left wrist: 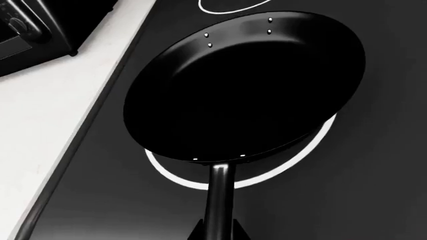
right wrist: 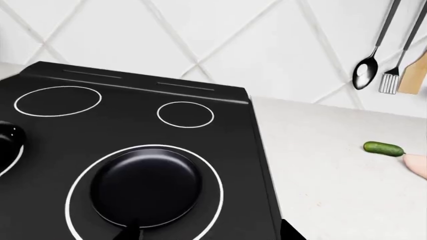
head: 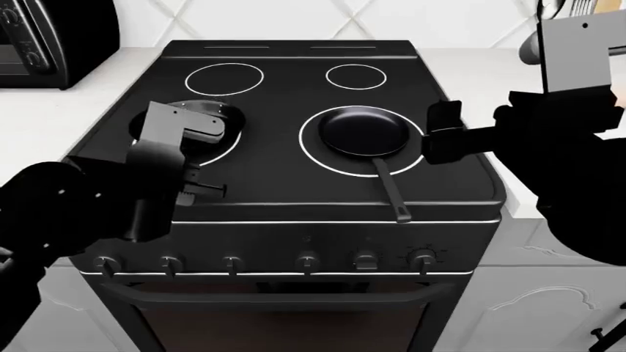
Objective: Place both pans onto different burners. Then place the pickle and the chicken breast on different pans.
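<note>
At lower centre of the left wrist view, a frying pan's handle (left wrist: 219, 195) is pinched by the left gripper (left wrist: 219, 231) — pan placement is under way; the right gripper's (head: 442, 141) finger state cannot be told.

Matte black pans (head: 363, 131), glossy stovetop (head: 284, 176)

Left arm (head: 88, 198) reaches forward low at the head view's left, its gripper (left wrist: 217, 231) clamped on a thin black handle. Right arm (head: 567, 154) held higher at the right, right gripper (head: 440, 139) pointing inward, empty; jaw state unclear.
</note>
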